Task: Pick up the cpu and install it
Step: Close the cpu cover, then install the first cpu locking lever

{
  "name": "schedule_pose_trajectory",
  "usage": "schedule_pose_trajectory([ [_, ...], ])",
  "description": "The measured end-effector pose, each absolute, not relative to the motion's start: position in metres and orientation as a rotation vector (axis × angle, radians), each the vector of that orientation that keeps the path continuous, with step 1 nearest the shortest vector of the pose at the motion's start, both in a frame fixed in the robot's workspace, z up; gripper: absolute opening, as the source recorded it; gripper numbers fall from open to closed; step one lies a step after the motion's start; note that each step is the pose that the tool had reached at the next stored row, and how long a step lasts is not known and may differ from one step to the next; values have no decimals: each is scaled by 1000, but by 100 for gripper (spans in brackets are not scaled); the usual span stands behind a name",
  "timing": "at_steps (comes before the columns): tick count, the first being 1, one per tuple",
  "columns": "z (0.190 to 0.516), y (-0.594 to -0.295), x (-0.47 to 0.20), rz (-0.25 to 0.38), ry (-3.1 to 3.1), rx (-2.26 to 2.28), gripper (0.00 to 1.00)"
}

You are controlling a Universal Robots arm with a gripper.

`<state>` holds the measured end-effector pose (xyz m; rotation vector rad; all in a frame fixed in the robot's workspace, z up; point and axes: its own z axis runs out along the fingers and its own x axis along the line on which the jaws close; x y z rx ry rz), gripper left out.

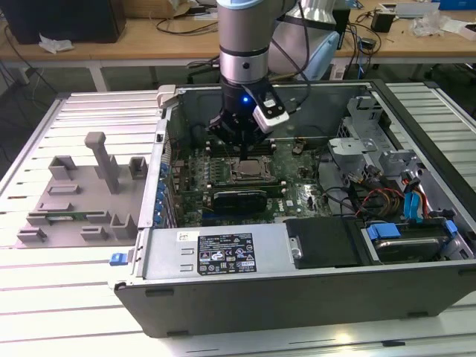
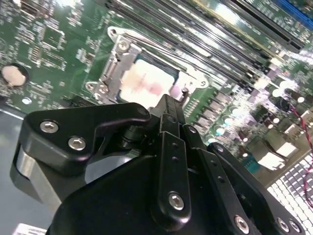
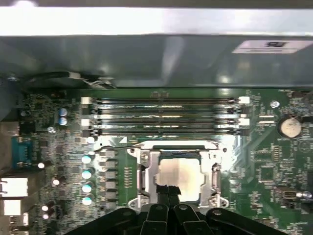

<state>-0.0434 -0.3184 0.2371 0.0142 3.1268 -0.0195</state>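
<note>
Hovers with gripper (image 3: 167, 190) clenched empty right over the cpu (image 3: 183, 171) lying flat in its socket (image 3: 145, 169). Best kept vertical, off the socket rim.

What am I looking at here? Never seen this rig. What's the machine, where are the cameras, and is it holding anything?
It is one grey robot arm. Its black end effector reaches into an open dark-grey computer case that lies on a white slatted table. The exterior view comes from a camera off the arm. Both wrist views come from cameras riding on the arm, looking past the end effector at the green motherboard. The small flat square silver-topped cpu sits inside the metal socket frame, just beneath the end effector, which is shut and appears to hold nothing. At the exterior view's left lies a grey plastic fixture tray.
</note>
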Motion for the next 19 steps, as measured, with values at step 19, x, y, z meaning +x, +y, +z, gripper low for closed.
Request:
schedule_pose_trajectory([
  [19,237,-318,-28,-19,3127,14,11],
])
